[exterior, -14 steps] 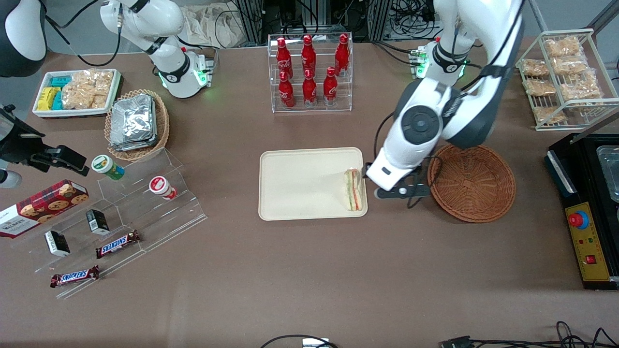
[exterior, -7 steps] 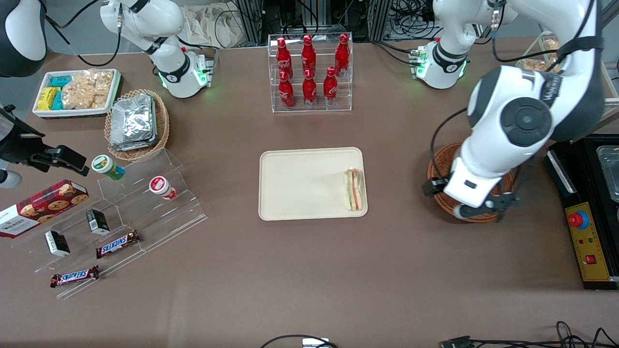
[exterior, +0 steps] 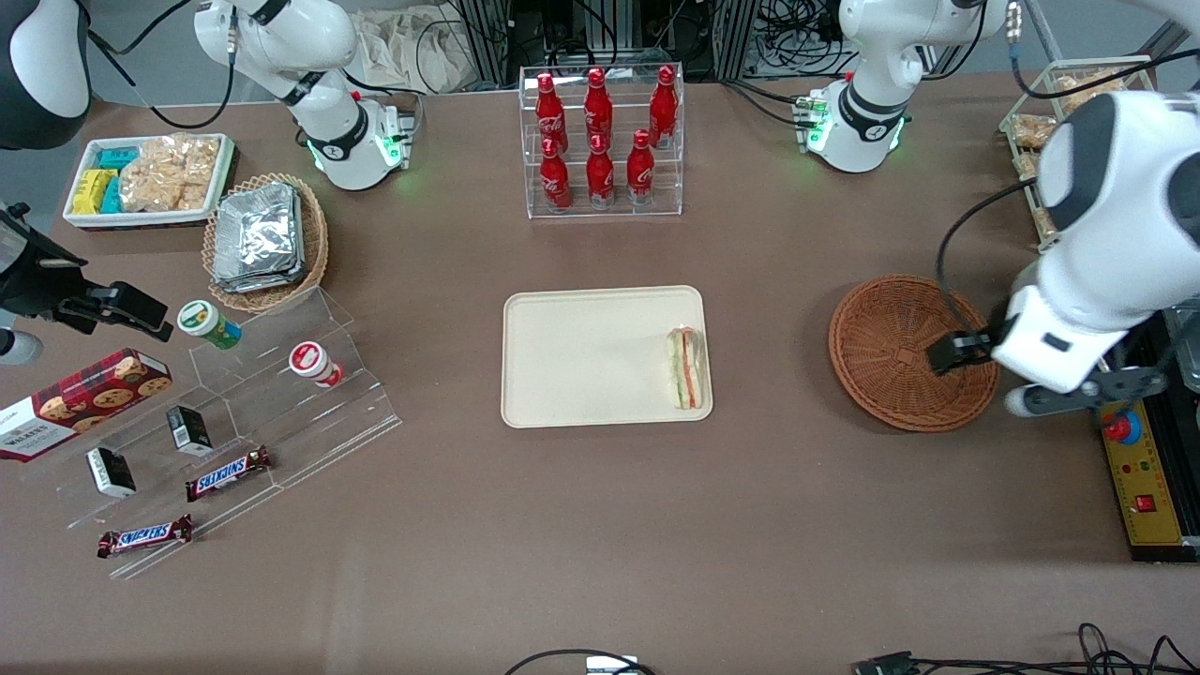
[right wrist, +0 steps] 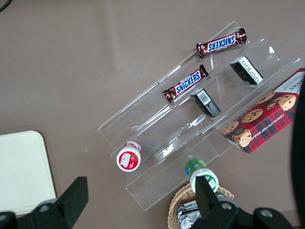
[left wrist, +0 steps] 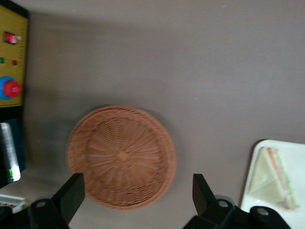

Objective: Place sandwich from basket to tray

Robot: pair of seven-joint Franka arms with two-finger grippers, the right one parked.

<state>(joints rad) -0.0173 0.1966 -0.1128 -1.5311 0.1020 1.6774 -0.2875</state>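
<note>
Front view: sandwich (exterior: 684,367) lying on tray (exterior: 581,356), at tray edge toward working arm's end of desk (exterior: 600,525). Basket (exterior: 891,375) beside tray, apart from it, nothing in it. Gripper (exterior: 1059,398) raised, over basket; jaws' state unreadable here.

Left wrist view: gripper (left wrist: 136,195) above basket (left wrist: 121,157), jaws spread wide, holding nothing. Sandwich (left wrist: 271,179) on tray (left wrist: 298,157), well apart from basket.

Right wrist view: tray corner (right wrist: 21,171) only, plus acrylic shelf (right wrist: 200,124) with snacks.
</note>
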